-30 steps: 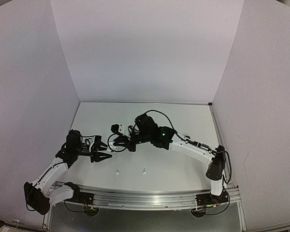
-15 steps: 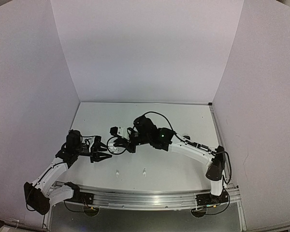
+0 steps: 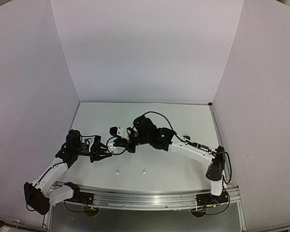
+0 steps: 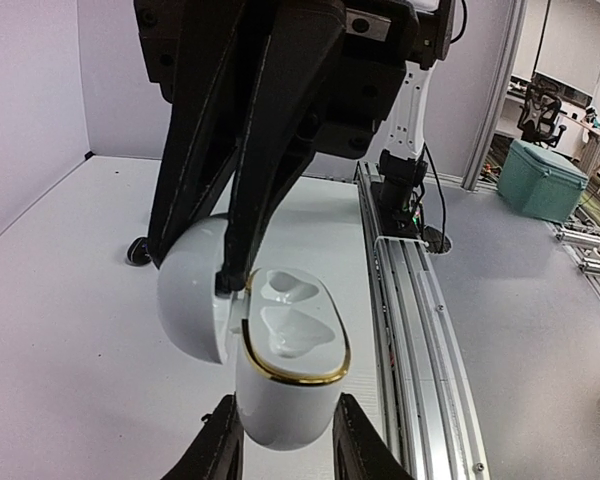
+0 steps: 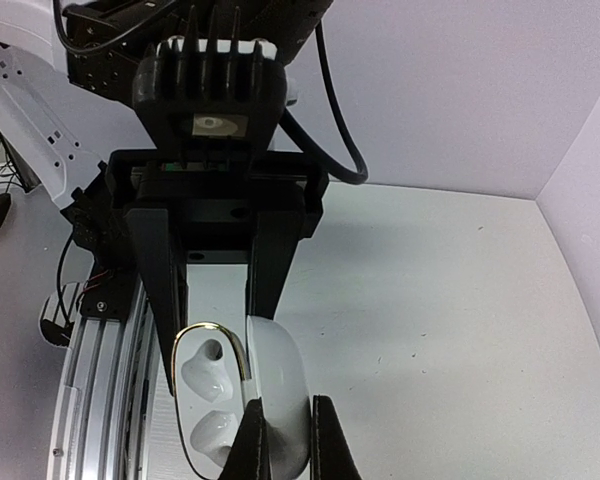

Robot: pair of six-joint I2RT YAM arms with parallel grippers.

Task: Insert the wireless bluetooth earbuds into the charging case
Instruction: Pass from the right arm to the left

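White gloss case (image 4: pixel 280 395), both sockets (image 4: pixel 285 330) empty. Left gripper (image 4: pixel 285 455) is clenched on the case body. Right gripper (image 5: pixel 285 450) is pinched tight on the open lid (image 4: pixel 190 290). Earbuds (image 3: pixel 117 172): two white specks on the table (image 3: pixel 183 166) by its near edge, well apart from the case. They are probably the earbuds, but the view is too small to be sure. Expect light, slick, tiny shells, so you should nip each across the stem, gently.

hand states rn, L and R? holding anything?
Left hand: closed on the body of the white charging case.
Right hand: closed, pinching the case's open lid.
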